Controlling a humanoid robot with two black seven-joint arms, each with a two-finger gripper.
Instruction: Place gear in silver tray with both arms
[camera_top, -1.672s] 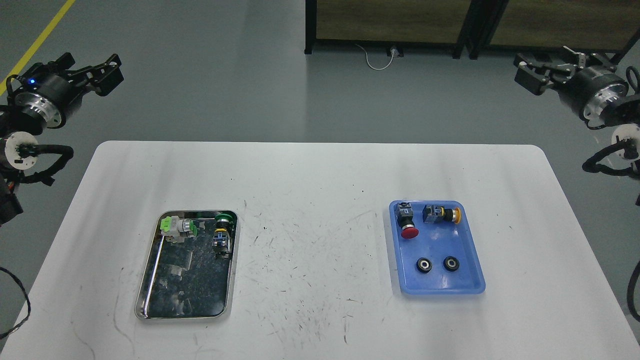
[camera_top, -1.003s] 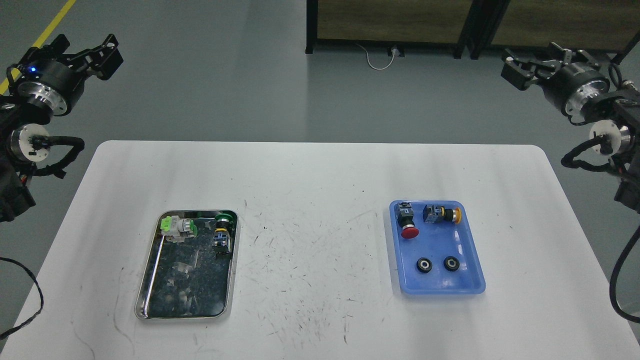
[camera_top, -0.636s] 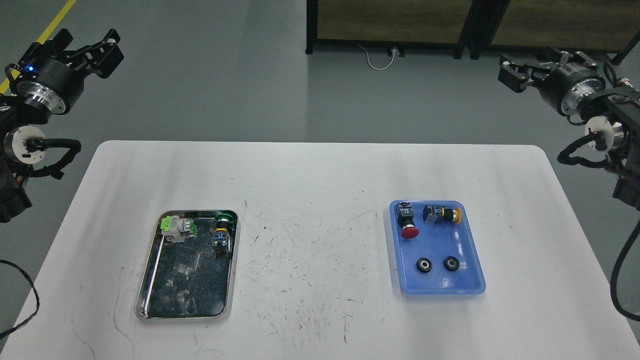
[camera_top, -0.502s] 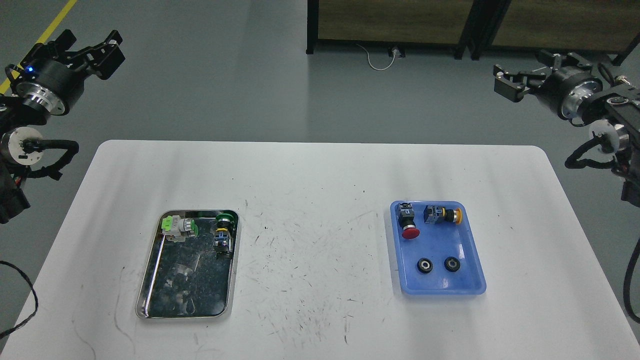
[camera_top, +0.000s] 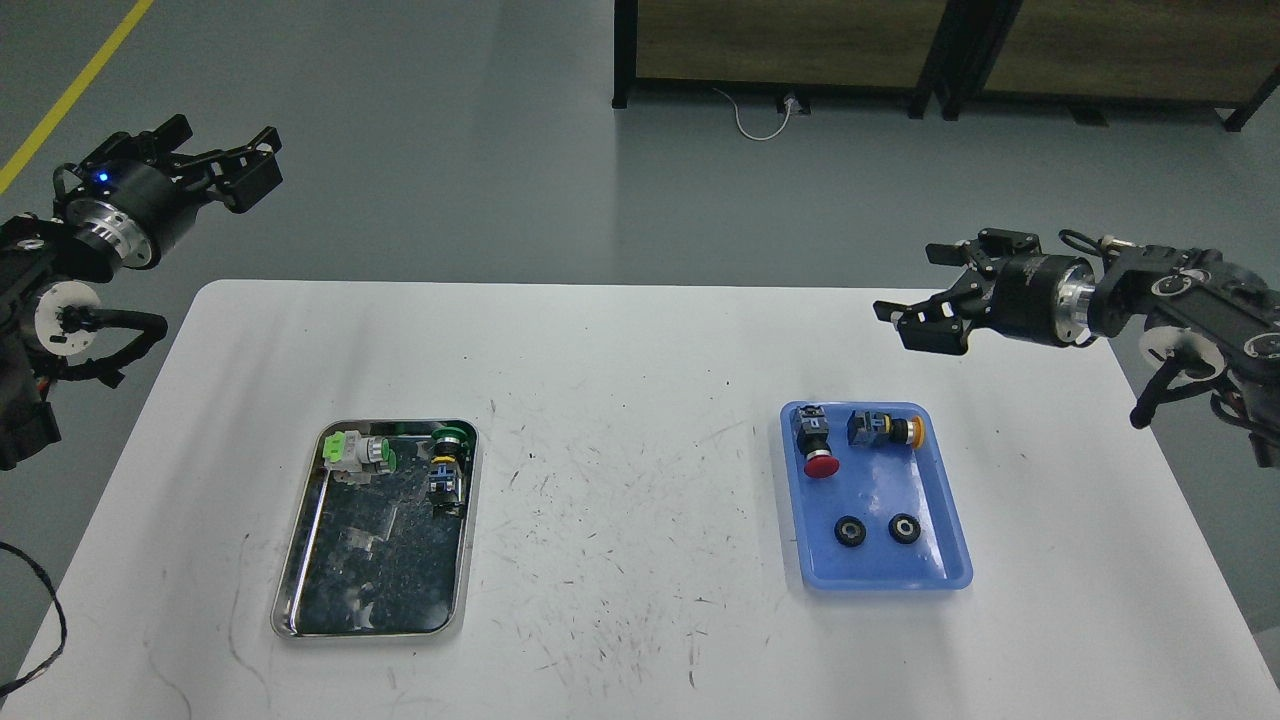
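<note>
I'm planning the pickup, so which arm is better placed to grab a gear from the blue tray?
Right. The right hand hangs open over the table just beyond the blue tray holding both gears; the left hand is far off.
</note>
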